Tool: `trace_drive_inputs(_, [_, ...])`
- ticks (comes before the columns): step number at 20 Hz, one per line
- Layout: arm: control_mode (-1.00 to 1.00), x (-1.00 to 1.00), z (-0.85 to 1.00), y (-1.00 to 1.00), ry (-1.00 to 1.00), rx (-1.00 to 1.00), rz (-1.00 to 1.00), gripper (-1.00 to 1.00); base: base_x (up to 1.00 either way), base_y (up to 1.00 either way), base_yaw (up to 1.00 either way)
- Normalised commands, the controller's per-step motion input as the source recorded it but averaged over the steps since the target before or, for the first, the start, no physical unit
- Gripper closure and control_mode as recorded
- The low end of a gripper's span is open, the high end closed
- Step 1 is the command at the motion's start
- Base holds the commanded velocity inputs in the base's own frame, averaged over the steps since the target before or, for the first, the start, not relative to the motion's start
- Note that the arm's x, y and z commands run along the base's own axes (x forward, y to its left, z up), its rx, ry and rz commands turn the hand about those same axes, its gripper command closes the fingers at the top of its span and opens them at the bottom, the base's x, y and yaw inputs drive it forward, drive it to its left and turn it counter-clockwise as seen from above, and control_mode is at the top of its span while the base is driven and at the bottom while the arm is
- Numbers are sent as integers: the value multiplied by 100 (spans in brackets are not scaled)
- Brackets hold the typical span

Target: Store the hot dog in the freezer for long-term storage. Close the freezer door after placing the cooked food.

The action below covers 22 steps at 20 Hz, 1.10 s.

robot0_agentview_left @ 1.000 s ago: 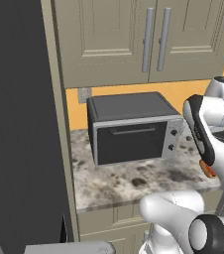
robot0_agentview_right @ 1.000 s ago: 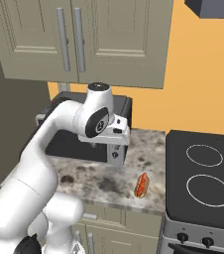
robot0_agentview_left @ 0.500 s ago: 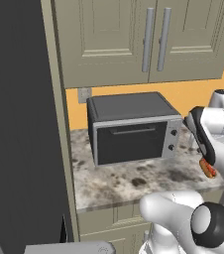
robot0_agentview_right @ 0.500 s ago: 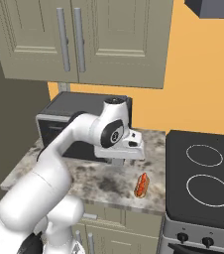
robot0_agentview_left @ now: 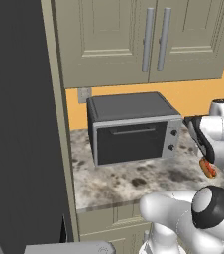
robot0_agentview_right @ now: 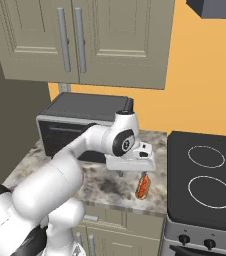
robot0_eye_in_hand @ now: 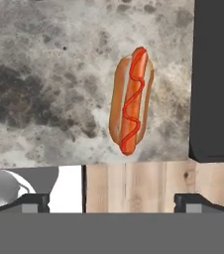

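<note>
The hot dog (robot0_eye_in_hand: 131, 100) lies flat on the speckled grey stone counter (robot0_eye_in_hand: 49, 79), near its front edge: an orange-red sausage with a wavy red line along its top, sunk into a smooth tan bun with rounded ends. In the right base view the hot dog (robot0_agentview_right: 143, 186) sits just left of the black stove (robot0_agentview_right: 205, 185), whose glossy flat top carries two thin white ring outlines, and the same dark slab fills the right edge of my hand view. My gripper (robot0_agentview_right: 132, 173) hangs just above the hot dog, not touching it, with the jaws spread wide and nothing between them; my two small dark finger tips (robot0_eye_in_hand: 32, 201) stand far apart at the bottom of the hand view. In the left base view the hot dog (robot0_agentview_left: 208, 168) peeks out under my wrist at the right. Below the counter's lip the hand view shows pale wood floor planks (robot0_eye_in_hand: 134, 186). Further back on the counter stands a boxy toaster oven (robot0_agentview_left: 131, 128), matte dark grey with a lighter front and two round knobs. Above it hang beige panelled cabinets (robot0_agentview_left: 139, 39) with long brushed-metal bar handles, against an orange wall (robot0_agentview_right: 200, 75).
</note>
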Motion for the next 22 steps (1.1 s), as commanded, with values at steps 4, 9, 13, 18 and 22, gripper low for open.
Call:
trace_drive_inputs(4, [-100,23,-8,-26,10,6,0,-100,0,0,0])
trace_drive_inputs(9, [-100,34,-26,-28,10,1,-1,-100,0,0,0])
trace_drive_inputs(13, [-100,30,-31,-28,0,2,0,-100,0,0,0])
trace_drive_inputs(18, [-100,26,-22,-25,0,8,0,-100,0,0,0])
trace_drive_inputs(22, [-100,1,-12,0,0,4,0,-100,0,0,0])
